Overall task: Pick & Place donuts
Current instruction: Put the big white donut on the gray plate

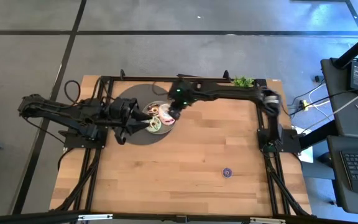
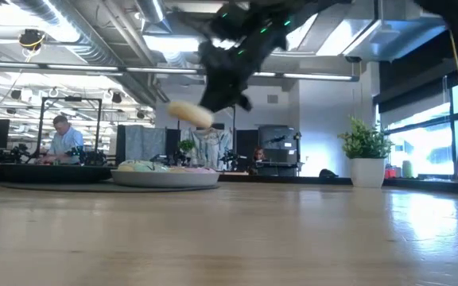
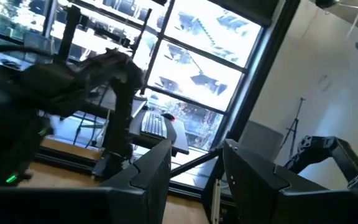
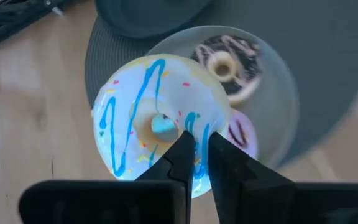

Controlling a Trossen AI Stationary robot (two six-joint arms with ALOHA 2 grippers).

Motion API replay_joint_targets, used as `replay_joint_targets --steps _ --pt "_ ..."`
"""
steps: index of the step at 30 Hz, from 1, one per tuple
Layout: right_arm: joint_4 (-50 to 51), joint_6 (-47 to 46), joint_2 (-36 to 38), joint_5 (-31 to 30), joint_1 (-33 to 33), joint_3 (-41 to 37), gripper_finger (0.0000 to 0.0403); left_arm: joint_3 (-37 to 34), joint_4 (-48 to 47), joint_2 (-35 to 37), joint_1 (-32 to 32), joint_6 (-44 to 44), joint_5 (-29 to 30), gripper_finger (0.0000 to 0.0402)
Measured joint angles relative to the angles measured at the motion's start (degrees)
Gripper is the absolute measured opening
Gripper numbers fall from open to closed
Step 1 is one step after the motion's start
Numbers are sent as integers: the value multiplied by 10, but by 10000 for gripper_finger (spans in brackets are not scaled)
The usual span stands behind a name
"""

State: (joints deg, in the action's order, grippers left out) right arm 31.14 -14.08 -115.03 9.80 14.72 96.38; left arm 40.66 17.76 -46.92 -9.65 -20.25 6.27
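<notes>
- One white donut [image 4: 151, 124] with blue icing stripes, carried: the right gripper [image 4: 194, 152] has its jaws clenched on the ring's rim, holding it in the air above the grey plate [image 4: 284, 106].
- Handling advice, as a judgement: keep the pinch firm, since only one edge is gripped; lower the donut level and release only once it rests on something.
- One grey plate, standing on the large dark disc [image 1: 129, 134] on the worktop [image 1: 197, 155]; it holds a chocolate donut [image 4: 229, 65] and a pink donut [image 4: 241, 134], with other donuts too blurred to count.
- One left gripper [image 3: 194, 171], waiting beside the plate with its jaws apart and nothing between them.
- One small purple disc [image 1: 227, 172], lying alone, well apart from the plate.
</notes>
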Motion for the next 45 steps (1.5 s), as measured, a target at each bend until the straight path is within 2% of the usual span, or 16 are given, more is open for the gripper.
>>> replay_joint_targets --steps 8,14,25,33,37,45 --pt "13 11 -131 25 0 122 43 0 0 0 -5 -1 -4 143" --pt "12 13 -168 20 2 147 43 0 0 0 -5 -1 -4 143" --pt "0 43 -176 4 2 148 45 0 -5 0 -5 -1 0 143" --pt "1 43 -176 0 2 148 109 0 -14 0 -5 -1 1 144" --pt "3 44 -176 -32 2 148 139 0 -14 0 -5 -1 1 144" --pt "21 41 -172 -22 6 148 151 0 -18 0 -5 -1 1 143"
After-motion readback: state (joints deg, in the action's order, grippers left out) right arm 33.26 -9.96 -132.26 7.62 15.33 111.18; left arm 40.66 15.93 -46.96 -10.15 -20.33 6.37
